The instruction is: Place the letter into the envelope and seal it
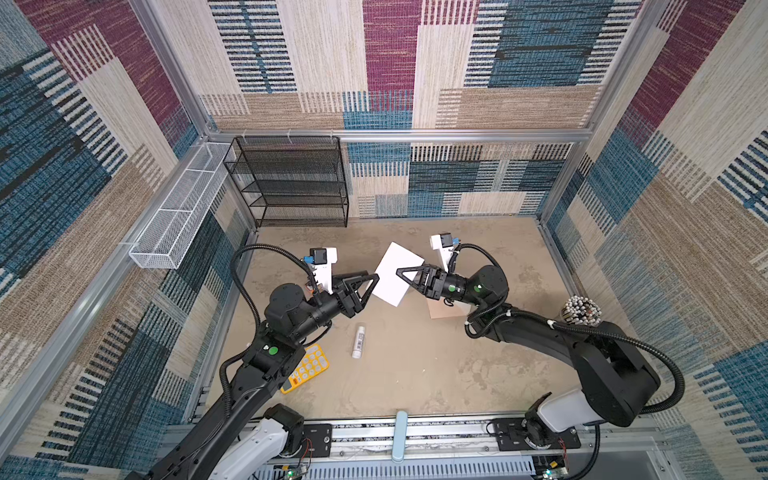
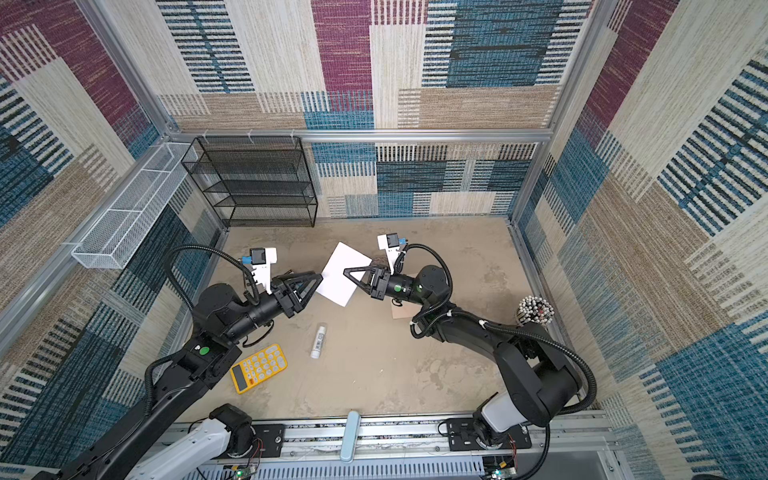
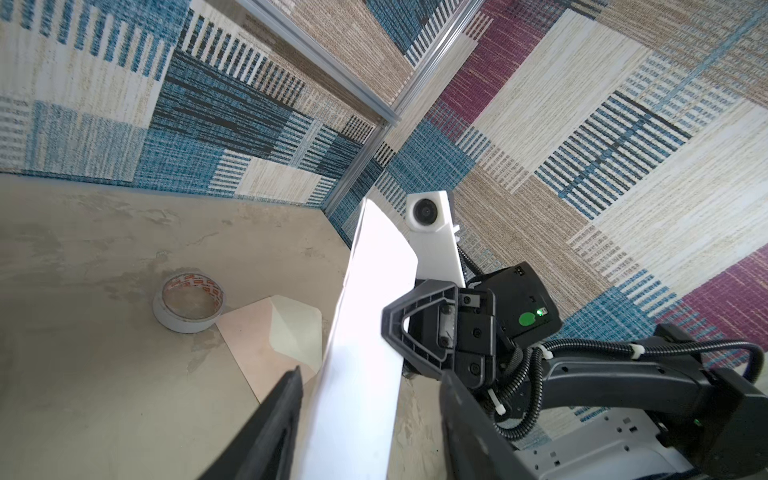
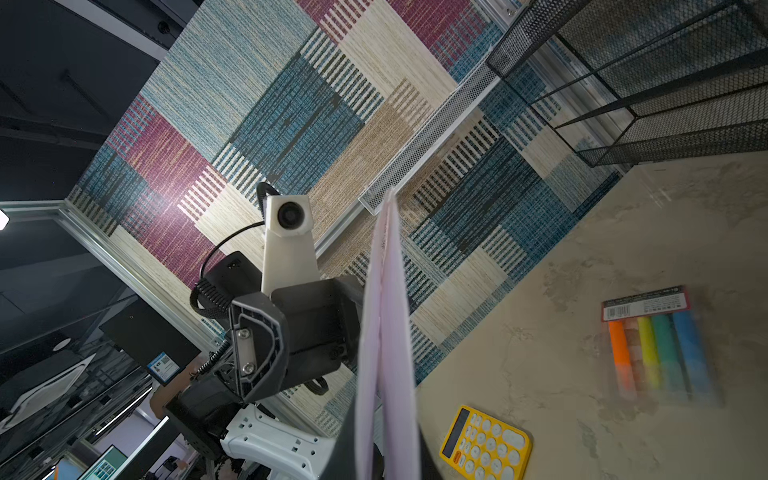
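Note:
The white letter hangs tilted in the air above the table middle, between both grippers. My right gripper is shut on its right edge; the right wrist view shows the folded sheet edge-on, pinched between the jaws. My left gripper stands open around the sheet's left edge, with a gap between the paper and at least one finger. The peach envelope, cream flap open, lies flat on the table under the right arm; only a corner shows in both top views.
A tape roll sits beside the envelope. A glue stick and a yellow calculator lie near the front left. A cup of pens stands at the right. A highlighter pack, black mesh shelf and white basket are also in view.

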